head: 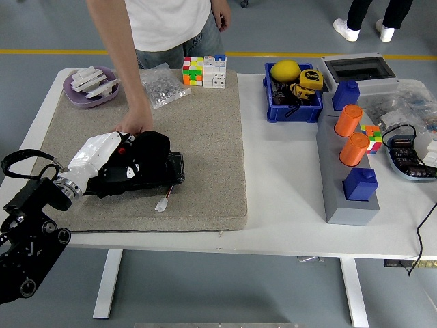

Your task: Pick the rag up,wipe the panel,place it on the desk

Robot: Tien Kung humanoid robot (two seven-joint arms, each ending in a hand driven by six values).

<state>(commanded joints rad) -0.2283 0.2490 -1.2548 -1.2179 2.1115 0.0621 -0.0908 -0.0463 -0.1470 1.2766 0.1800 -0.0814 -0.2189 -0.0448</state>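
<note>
One robot hand, the left (102,152), white-shelled, is pressing its fingers down on a bunched black cloth rag (151,145); whether they are gripping it cannot be told. That rag is lying on a flat black rectangular panel (158,175), which is sitting on a beige felt mat (205,137). At the rag's far edge, a person's hand (134,126) is resting, touching it.

A purple dish (91,89), puzzle cube (192,71), blue bin (293,101) and two orange cylinders (351,135) sit on the table (280,198).
</note>
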